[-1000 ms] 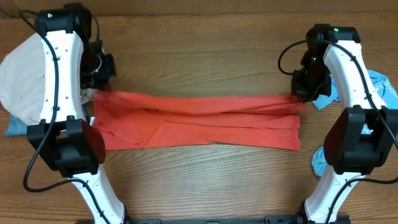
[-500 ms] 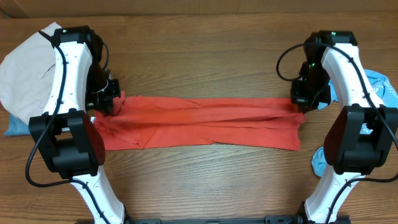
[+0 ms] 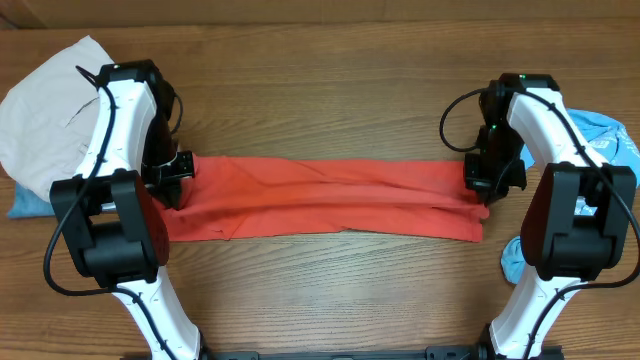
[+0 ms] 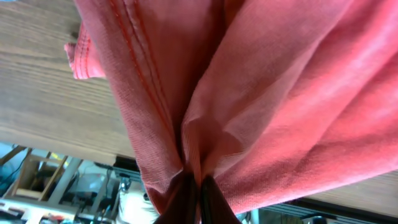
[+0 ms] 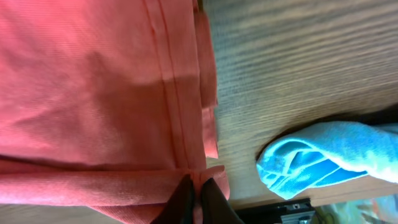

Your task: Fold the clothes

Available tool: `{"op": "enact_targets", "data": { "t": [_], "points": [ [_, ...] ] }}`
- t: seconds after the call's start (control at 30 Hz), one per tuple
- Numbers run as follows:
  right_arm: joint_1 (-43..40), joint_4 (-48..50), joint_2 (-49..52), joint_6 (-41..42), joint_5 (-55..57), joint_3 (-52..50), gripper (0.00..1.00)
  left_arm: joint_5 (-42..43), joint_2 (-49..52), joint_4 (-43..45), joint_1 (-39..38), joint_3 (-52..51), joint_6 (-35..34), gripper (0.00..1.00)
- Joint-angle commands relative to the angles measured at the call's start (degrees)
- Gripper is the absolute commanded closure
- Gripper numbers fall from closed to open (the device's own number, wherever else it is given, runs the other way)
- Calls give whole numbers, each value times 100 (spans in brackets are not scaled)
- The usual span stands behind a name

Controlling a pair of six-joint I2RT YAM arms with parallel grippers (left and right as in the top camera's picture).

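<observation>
Pinching T-shirt [image 4: 267, 93], left tool [image 4: 193, 190], right tool [image 5: 194, 190], wrist-seen

A brown wooden table top [image 3: 330, 290] with long straight grain fills the overhead view under even light. A paler tan strip [image 3: 300, 10] runs along its far edge. Beyond the table's edge, the left wrist view shows a blurred light wooden frame [image 4: 31, 177].

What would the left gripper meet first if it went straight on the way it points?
The red-orange T-shirt: the left gripper is shut on a fold of it, so cloth lies directly ahead. Beyond it is probably the wooden table; depth is unclear.
</observation>
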Motion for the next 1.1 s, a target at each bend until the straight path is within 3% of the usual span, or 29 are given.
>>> {"op": "enact_targets", "data": {
  "t": [0.0,0.1,0.87,0.97,1.07],
  "points": [
    [-59,92,-136,-46,146,-155,84,-219,-153,-26,31,-138,-164,96],
    [-59,142,-136,-48,146,-262,76,-317,-153,-28,31,-155,-225,96],
    [-59,350,-136,-46,133,-393,75,-363,-151,177,28,-203,-269,94],
    [-59,348,-136,-46,133,-393,74,-363,-151,282,28,-262,-269,78],
    [-59,326,-136,-46,136,-393,74,-391,-151,363,28,-337,-269,50]
  ]
}}
